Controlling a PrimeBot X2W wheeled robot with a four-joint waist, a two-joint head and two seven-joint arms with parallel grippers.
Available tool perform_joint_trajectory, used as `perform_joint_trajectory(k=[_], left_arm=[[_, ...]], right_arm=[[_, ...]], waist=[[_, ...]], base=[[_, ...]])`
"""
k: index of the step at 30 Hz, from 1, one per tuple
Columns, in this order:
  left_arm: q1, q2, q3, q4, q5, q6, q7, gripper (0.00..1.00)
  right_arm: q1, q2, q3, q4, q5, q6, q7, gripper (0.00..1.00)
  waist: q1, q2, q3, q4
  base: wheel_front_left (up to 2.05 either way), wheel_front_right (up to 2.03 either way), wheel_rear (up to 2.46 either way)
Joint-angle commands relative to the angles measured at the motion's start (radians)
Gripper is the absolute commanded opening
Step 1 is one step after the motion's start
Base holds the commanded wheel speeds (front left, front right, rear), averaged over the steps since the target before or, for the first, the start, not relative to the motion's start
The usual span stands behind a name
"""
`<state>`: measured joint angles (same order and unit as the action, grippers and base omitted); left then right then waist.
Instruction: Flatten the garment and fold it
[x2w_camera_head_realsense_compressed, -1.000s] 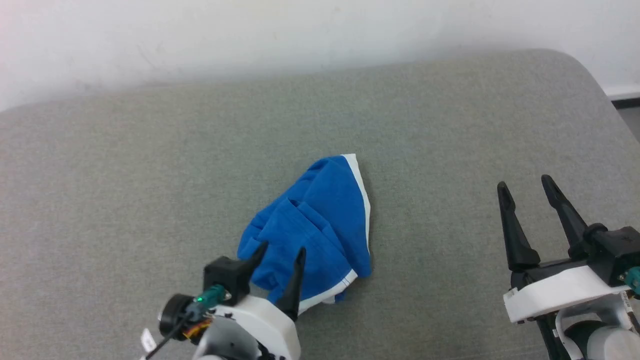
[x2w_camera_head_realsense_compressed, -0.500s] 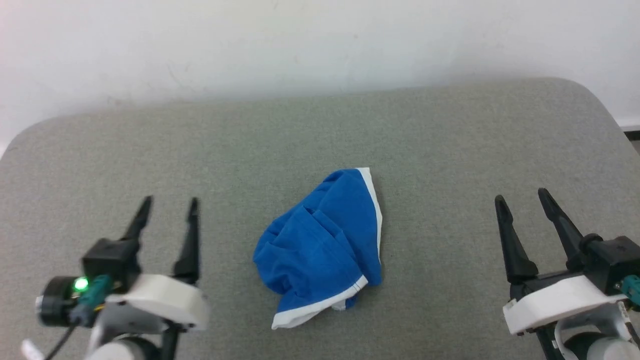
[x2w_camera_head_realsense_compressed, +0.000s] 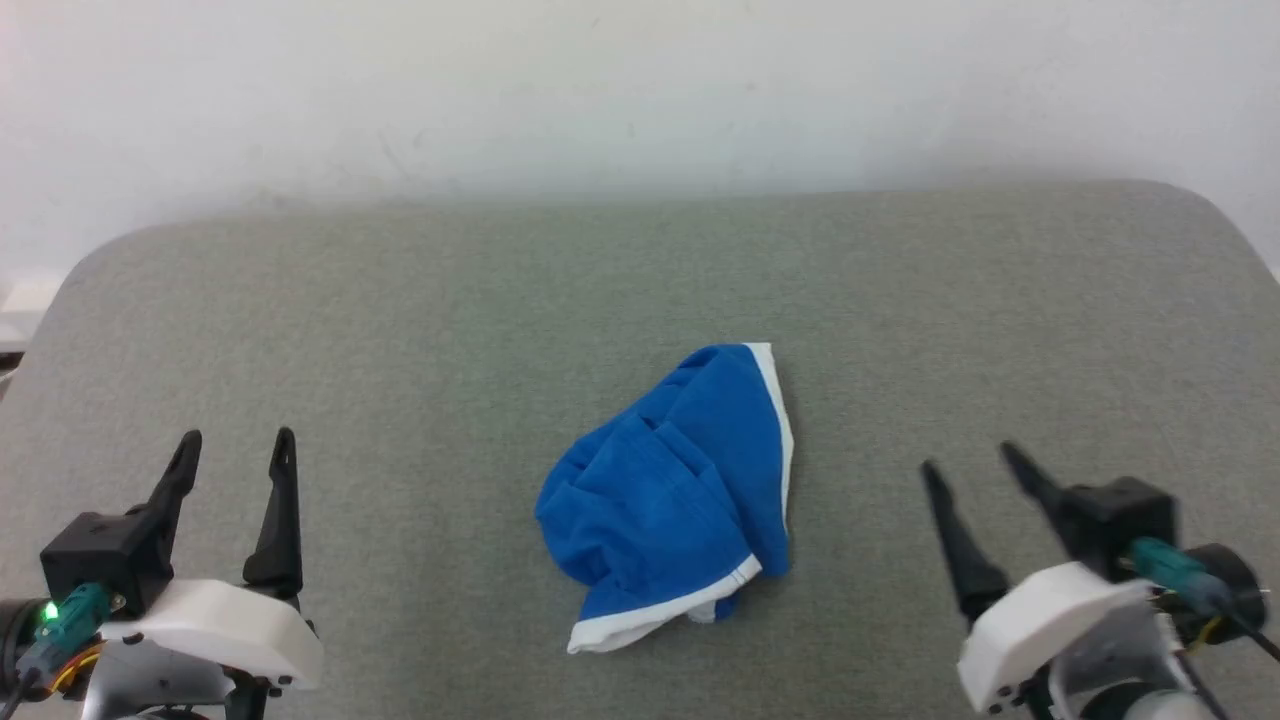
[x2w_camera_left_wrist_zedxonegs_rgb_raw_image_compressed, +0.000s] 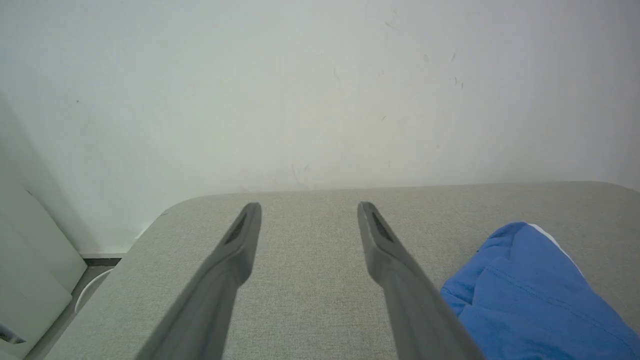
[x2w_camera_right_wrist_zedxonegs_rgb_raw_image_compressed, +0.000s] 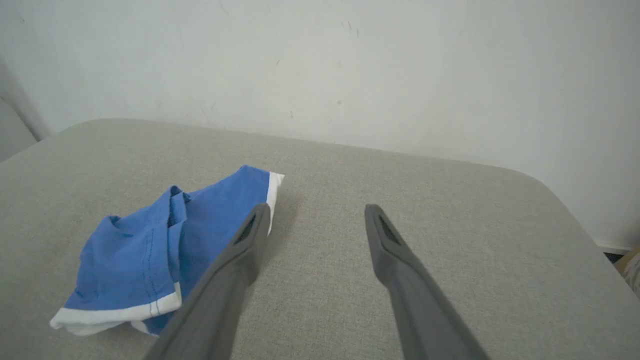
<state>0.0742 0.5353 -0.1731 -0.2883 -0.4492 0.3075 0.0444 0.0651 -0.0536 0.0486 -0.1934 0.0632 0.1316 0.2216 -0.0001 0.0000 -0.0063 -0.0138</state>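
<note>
A white wall (x2w_camera_head_realsense_compressed: 600, 90) backs the grey padded surface (x2w_camera_head_realsense_compressed: 400, 330), where the garment (x2w_camera_head_realsense_compressed: 675, 500) lies bunched near the middle, seemingly folded over itself, with bare padding separating it from the left gripper (x2w_camera_head_realsense_compressed: 237, 438) and right gripper (x2w_camera_head_realsense_compressed: 970, 459), both spread wide, empty, fingers pointing wallward.

Bunched garment (x2w_camera_right_wrist_zedxonegs_rgb_raw_image_compressed: 135, 255) — beside spread right gripper (x2w_camera_right_wrist_zedxonegs_rgb_raw_image_compressed: 312, 206)

The garment (x2w_camera_head_realsense_compressed: 680, 490) is soft, matt blue cloth with white cloth trim and visible stitching. The tabletop (x2w_camera_head_realsense_compressed: 400, 330) wears grey woven fabric, coarse and matt. The left hand (x2w_camera_head_realsense_compressed: 238, 436) and right hand (x2w_camera_head_realsense_compressed: 968, 458) have dark matt fingers (x2w_camera_left_wrist_zedxonegs_rgb_raw_image_compressed: 402, 285) on smooth white plastic-looking shells.
</note>
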Motion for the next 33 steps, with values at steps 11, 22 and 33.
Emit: perform_joint_trajectory(k=[11, 22, 33], left_arm=[[-0.061, -0.03, -0.012, 0.017, -0.003, -0.027, -0.084, 1.0], [-0.141, -0.048, -0.05, 0.064, 0.012, -0.052, -0.115, 1.0], [-0.159, -0.069, -0.074, 0.083, 0.016, -0.046, -0.123, 1.0]], right_arm=[[-0.138, -0.184, 0.221, 0.128, 0.252, -0.001, 0.353, 1.0], [-0.341, -0.24, 0.424, 0.27, 0.459, -0.001, 0.455, 1.0], [-0.461, -0.236, 0.495, 0.394, 0.57, -0.001, 0.49, 0.0]], waist=[[0.0001, 0.0, 0.051, 0.103], [0.0001, 0.0, 0.116, 0.171], [0.0001, 0.0, 0.126, 0.182]], base=[[0.0, 0.0, 0.0], [0.0, 0.0, 0.0], [0.0, 0.0, 0.0]])
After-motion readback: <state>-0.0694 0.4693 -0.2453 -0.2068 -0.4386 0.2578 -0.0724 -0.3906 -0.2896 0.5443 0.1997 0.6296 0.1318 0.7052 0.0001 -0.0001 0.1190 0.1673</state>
